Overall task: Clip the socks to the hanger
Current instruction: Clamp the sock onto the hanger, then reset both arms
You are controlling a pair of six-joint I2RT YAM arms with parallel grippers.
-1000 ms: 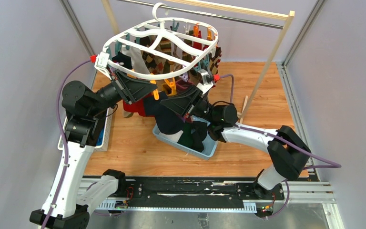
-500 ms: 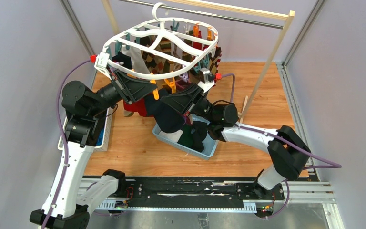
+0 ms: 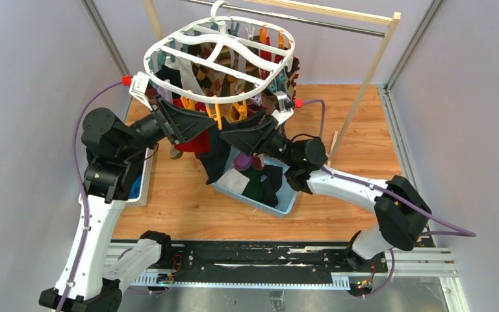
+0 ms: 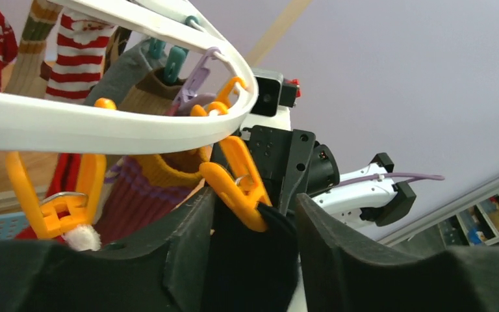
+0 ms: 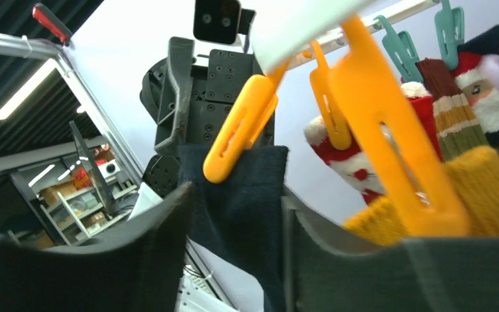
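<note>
The white oval hanger [image 3: 148, 62] hangs by its hook from the metal bar, with several socks [image 3: 224, 81] pegged under it. A black sock [image 3: 216, 159] hangs from an orange peg [image 4: 237, 182] at the front rim. In the left wrist view the peg bites the sock's top edge [image 4: 253, 260]. My left gripper [image 3: 209, 121] and right gripper [image 3: 226, 133] face each other just under that rim. The sock passes between the spread fingers of both, and both are open. In the right wrist view the same peg [image 5: 237, 133] holds the dark sock [image 5: 240, 195].
A light blue bin [image 3: 286, 205] with more socks [image 3: 260, 185] stands on the wooden floor under the right arm. A white basket [image 3: 144, 182] sits at the left by the left arm. The wooden-posted rail [image 3: 364, 78] rises at the back right.
Both grippers have opened and let go of the black sock, which now hangs from the orange peg. The hanger has swung up and back a little.
</note>
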